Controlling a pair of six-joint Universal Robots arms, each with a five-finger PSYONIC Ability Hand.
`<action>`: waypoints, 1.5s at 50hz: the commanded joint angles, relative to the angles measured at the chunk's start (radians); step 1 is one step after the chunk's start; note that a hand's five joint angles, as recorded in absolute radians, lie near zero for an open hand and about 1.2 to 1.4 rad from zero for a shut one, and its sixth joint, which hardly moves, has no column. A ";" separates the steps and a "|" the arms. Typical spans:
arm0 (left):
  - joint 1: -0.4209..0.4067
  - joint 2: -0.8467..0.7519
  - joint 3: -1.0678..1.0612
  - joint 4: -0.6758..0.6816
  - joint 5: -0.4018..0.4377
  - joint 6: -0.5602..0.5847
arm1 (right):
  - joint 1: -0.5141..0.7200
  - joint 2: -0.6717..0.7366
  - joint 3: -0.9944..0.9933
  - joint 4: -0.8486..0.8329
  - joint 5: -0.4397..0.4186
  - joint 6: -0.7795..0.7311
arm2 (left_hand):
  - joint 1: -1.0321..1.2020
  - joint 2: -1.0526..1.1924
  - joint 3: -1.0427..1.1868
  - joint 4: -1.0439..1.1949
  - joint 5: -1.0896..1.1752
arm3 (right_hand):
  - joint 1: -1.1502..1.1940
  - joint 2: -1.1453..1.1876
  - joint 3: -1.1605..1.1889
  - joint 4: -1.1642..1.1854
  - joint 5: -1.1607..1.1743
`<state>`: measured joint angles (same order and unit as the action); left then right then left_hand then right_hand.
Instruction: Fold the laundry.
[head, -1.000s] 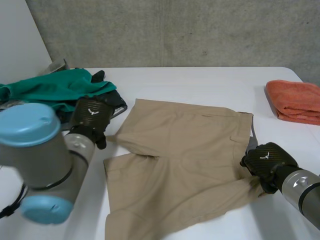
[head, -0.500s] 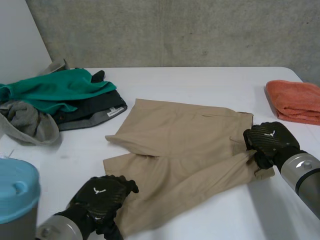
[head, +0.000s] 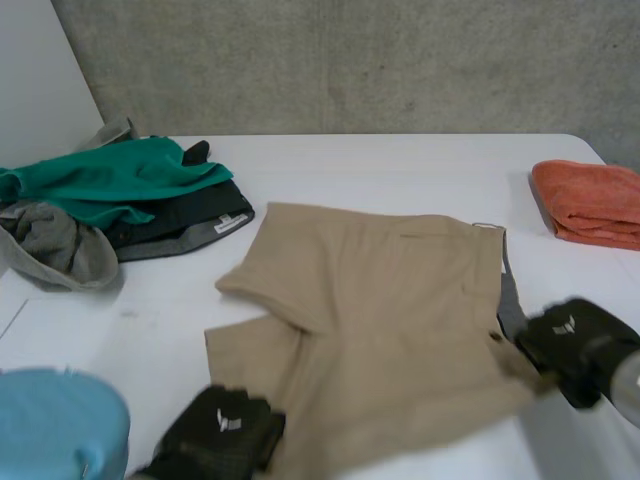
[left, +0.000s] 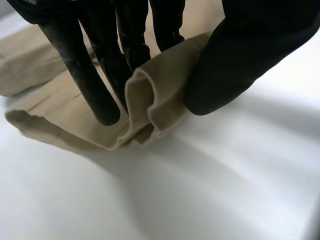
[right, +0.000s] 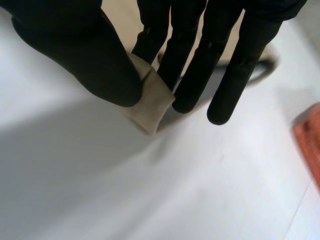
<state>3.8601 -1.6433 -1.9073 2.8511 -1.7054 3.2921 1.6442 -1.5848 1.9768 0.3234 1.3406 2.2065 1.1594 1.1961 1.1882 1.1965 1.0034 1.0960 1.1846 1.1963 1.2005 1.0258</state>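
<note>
Together, logo-marked left hand (head: 222, 441), right hand (head: 574, 344) pinch shorts (head: 390, 300).

The left hand (head: 220, 440) is found covered in black, with a faint woven sheen on its back. A small white emblem (head: 228, 421) is marked there. The same black covering is recorded on the right hand (head: 575, 345), and a like white mark (head: 563, 325) is borne on its back.

In the left wrist view, the fingers (left: 82, 75) are seen as long, slender and round-tipped, and the thumb (left: 240, 65) as much broader. The same build is noted in the right wrist view: narrow black fingers (right: 192, 70) and a thick, blunt thumb (right: 90, 60).

A joint of the left arm is covered by a rounded light-blue cap (head: 55, 425). A grey section (head: 628, 385) is made out behind the right hand, though blurred.
</note>
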 joint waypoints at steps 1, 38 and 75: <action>-0.042 0.039 0.011 -0.137 0.001 0.047 | -0.121 -0.047 -0.007 0.129 -0.027 -0.188 | 0.237 0.200 0.208 0.200 0.218 | 0.300 0.212 0.200 0.196 0.196; 0.229 -0.820 0.971 0.585 -0.108 0.446 | 0.143 0.666 -0.641 -0.621 0.092 0.190 | 0.121 0.084 0.092 0.084 0.102 | 0.300 0.212 0.200 0.196 0.196; 0.174 -0.349 0.307 0.649 -0.077 0.193 | -0.017 0.328 -0.161 -0.475 -0.106 0.326 | -0.985 -1.022 -1.014 -1.022 -1.003 | -0.697 -0.786 -0.797 -0.802 -0.801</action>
<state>4.0348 -1.9912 -1.5784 3.5006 -1.7940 3.5338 1.6359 -1.2925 1.8138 -0.1007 1.2278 2.5341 0.1890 0.2063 0.2123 0.2029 0.0499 0.2718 0.2916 0.2943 0.2946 0.1270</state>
